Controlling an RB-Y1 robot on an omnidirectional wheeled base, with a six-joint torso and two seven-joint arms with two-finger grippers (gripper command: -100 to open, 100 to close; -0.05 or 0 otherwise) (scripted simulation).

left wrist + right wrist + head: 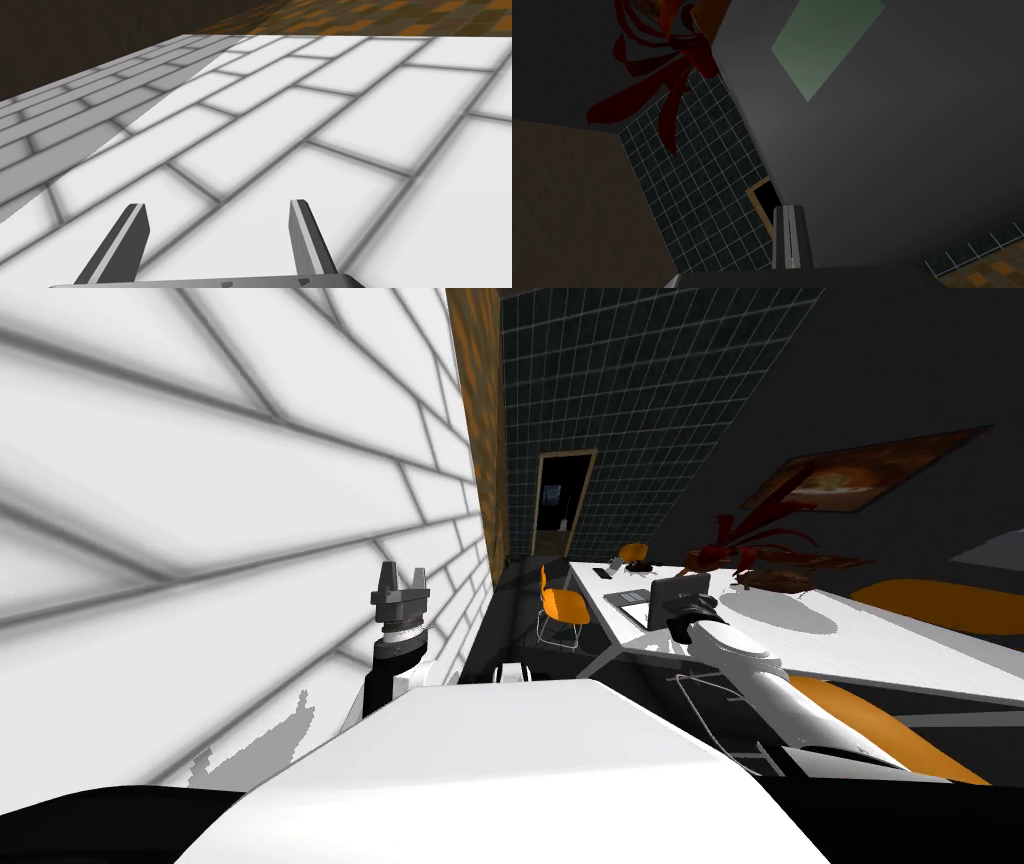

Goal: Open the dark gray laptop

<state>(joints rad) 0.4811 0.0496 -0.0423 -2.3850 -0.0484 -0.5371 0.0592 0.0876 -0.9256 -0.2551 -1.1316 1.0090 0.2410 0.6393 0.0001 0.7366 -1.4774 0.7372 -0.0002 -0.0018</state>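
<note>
The white desk [880,638] stood to our right. The dark grey laptop [678,596] sat near its end, lid seemingly raised close to upright. We judged the laptop stiff, light, smooth and hinged, best pushed at the lid's free top edge. Our right gripper [790,239] was at the lid, fingers pressed together. Our left gripper [217,206] hung by the white brick wall [200,488], fingers spread.
</note>
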